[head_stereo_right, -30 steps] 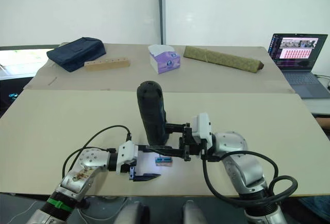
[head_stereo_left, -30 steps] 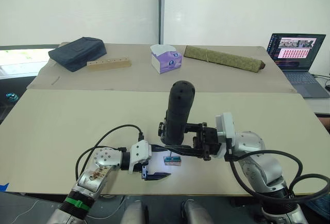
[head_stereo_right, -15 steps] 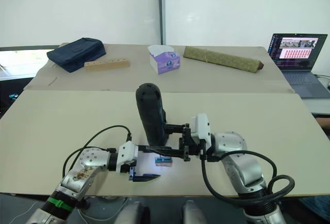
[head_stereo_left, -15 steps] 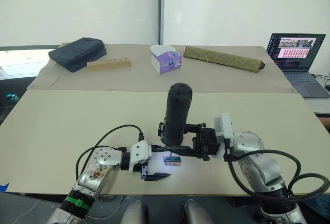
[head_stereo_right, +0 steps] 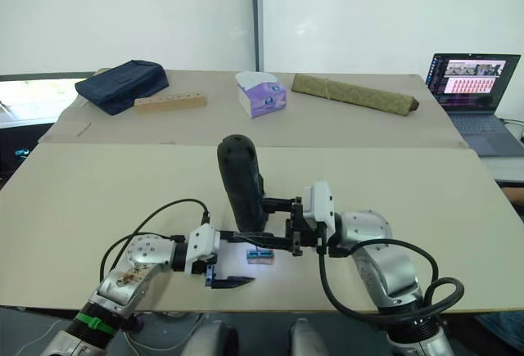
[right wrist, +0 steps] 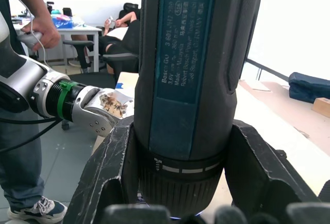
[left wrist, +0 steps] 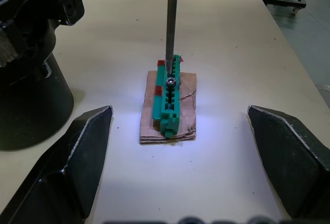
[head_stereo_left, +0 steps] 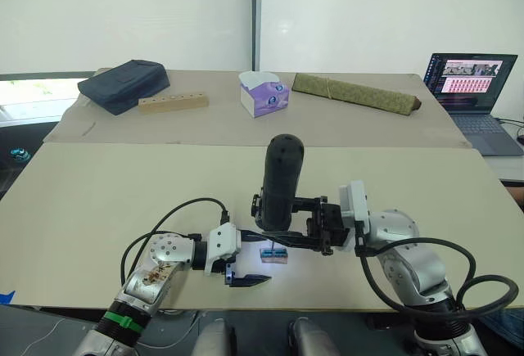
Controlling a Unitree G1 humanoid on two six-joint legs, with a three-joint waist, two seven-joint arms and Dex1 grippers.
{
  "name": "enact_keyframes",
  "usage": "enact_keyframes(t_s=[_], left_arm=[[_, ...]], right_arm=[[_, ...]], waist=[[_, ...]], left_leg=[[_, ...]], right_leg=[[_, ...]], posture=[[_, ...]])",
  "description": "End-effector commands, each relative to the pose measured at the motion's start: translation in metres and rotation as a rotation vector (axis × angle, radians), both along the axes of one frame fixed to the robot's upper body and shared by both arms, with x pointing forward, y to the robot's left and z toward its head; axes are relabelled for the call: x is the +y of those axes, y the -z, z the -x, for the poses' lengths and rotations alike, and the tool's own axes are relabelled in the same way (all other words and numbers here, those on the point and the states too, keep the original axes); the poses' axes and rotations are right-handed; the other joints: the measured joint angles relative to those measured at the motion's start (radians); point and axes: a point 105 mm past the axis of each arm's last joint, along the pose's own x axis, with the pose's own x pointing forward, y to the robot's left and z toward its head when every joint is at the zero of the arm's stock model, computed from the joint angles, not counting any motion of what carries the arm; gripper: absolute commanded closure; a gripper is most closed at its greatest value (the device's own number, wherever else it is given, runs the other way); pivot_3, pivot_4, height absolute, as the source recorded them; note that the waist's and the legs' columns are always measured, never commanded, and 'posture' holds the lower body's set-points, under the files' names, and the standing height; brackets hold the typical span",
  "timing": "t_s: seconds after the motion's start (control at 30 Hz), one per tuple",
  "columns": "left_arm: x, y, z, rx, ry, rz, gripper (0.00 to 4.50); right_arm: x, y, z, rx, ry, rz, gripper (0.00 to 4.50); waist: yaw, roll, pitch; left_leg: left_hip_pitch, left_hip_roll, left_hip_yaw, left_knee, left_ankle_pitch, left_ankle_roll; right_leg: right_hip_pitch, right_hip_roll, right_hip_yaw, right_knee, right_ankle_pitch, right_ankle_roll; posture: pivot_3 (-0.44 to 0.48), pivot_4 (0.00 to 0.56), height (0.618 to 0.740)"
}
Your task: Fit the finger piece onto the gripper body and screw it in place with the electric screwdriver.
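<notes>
The electric screwdriver [head_stereo_left: 278, 182] stands upright over the near table, and my right gripper [head_stereo_left: 299, 229] is shut on its lower body, with fingers [right wrist: 105, 183] on both sides. Its thin bit [left wrist: 170, 28] comes down onto a screw [left wrist: 170, 81] in a small green holder [left wrist: 170, 105] on a scrap of brown card. My left gripper [left wrist: 175, 183] rests open on the table just left of the holder, fingers [left wrist: 77, 157] spread wide. The gripper body [left wrist: 26, 80], a squat black block, stands beside the holder. The finger piece is hidden.
On the far table lie a dark bag [head_stereo_left: 123, 84], a wooden block [head_stereo_left: 172, 102], a tissue box [head_stereo_left: 264, 92] and an olive rolled mat [head_stereo_left: 356, 92]. A laptop [head_stereo_left: 471, 86] stands at the far right. A person's hand [right wrist: 41, 28] is beside the table near my left arm.
The screwdriver has sunk a little with my right gripper, its top slightly lower. My left gripper has stayed where it was.
</notes>
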Motion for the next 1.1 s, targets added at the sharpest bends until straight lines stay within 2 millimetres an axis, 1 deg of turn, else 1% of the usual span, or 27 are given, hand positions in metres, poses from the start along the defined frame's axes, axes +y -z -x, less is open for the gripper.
enact_keyframes(t_s=[0.03, 0.53, 1.1], left_arm=[[0.0017, 0.0178, 0.0036, 0.074, -0.02, -0.038, 0.08], [0.0003, 0.0173, 0.0035, 0.074, -0.016, -0.039, 0.08], [-0.0009, 0.0183, 0.0043, 0.078, -0.018, -0.039, 0.08]], right_arm=[[-0.0014, -0.0115, 0.0036, -0.069, -0.009, -0.028, 2.58], [-0.0006, -0.008, 0.0039, -0.065, -0.012, -0.01, 2.58], [0.0007, -0.0102, 0.0039, -0.064, -0.017, -0.014, 2.58]], waist=[[0.0, 0.0, 0.0], [0.001, 0.0, 0.0], [0.003, 0.0, 0.0]], left_leg=[[0.0, 0.0, 0.0, 0.0, 0.0, 0.0], [0.0, 0.0, 0.0, 0.0, 0.0, 0.0], [0.0, 0.0, 0.0, 0.0, 0.0, 0.0]], right_leg=[[0.0, 0.0, 0.0, 0.0, 0.0, 0.0], [0.0, 0.0, 0.0, 0.0, 0.0, 0.0], [0.0, 0.0, 0.0, 0.0, 0.0, 0.0]], posture=[[0.0, 0.15, 0.74], [0.0, 0.15, 0.74], [0.0, 0.15, 0.74]])
